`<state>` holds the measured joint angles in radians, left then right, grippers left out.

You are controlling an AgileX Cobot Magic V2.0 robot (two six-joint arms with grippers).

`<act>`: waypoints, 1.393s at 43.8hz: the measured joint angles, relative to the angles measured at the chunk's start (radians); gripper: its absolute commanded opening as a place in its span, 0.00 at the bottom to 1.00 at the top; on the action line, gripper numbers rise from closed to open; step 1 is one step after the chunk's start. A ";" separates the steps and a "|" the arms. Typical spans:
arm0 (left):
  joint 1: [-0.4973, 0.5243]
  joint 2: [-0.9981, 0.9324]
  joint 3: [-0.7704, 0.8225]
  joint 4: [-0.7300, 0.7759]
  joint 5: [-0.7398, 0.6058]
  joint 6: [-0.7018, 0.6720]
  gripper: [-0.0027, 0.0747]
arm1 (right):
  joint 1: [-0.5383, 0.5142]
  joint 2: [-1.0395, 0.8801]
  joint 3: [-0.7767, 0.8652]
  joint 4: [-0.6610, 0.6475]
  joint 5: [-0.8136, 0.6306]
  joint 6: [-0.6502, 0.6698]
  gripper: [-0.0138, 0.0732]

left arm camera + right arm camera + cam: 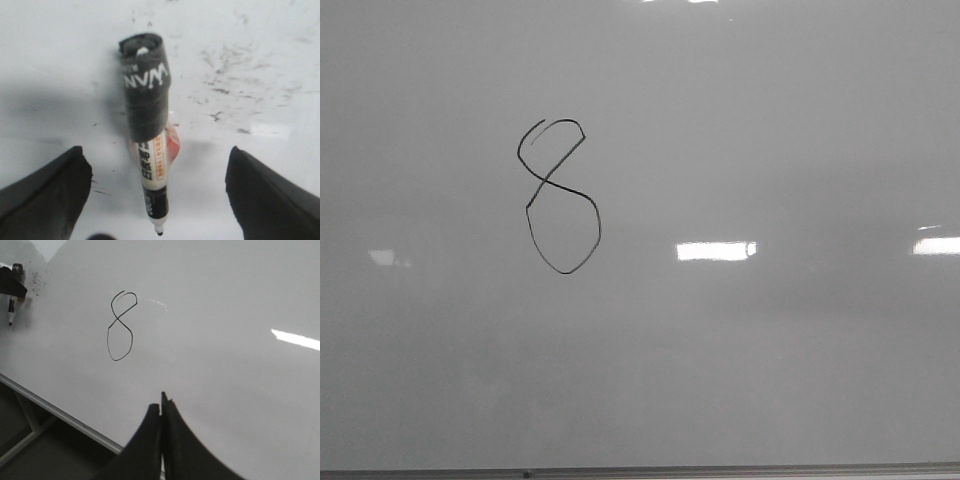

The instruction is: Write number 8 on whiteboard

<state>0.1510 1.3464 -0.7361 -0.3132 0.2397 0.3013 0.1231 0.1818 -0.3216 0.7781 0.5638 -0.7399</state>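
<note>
The number 8 (545,182) is drawn in thin black line on the whiteboard (770,150), left of the middle. It also shows in the right wrist view (116,318). In the left wrist view a marker (152,165) with a black wrapped end and a bare tip lies on the whiteboard (260,45). My left gripper (155,150) is open, its fingers wide apart on either side of the marker and not touching it. My right gripper (161,407) is shut and empty, over the whiteboard (225,300) near its edge.
The board's thin frame edge runs along the near side (720,470) and shows in the right wrist view (60,412), with a dark stand below it. Grey ink smudges (225,95) mark the board near the marker. Bright light reflections (715,250) lie on the board.
</note>
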 measured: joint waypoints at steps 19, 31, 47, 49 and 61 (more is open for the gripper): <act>-0.143 -0.559 0.170 0.000 0.019 0.006 0.19 | 0.000 0.000 0.000 0.000 0.002 0.000 0.08; -0.259 -0.864 0.314 0.000 0.021 0.007 0.01 | 0.000 0.000 0.000 0.000 0.002 0.000 0.08; -0.305 -1.063 0.360 -0.002 0.037 0.007 0.01 | 0.000 0.000 0.000 0.000 0.002 0.000 0.08; -0.305 -1.065 0.361 -0.002 0.037 0.007 0.01 | 0.000 0.000 0.000 0.000 0.002 0.000 0.08; -0.305 -1.065 0.365 -0.002 0.039 0.007 0.01 | 0.000 0.000 0.000 0.000 0.002 0.000 0.08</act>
<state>-0.1541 0.2817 -0.3708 -0.3150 0.2786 0.3079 0.1231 0.1818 -0.3216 0.7781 0.5659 -0.7399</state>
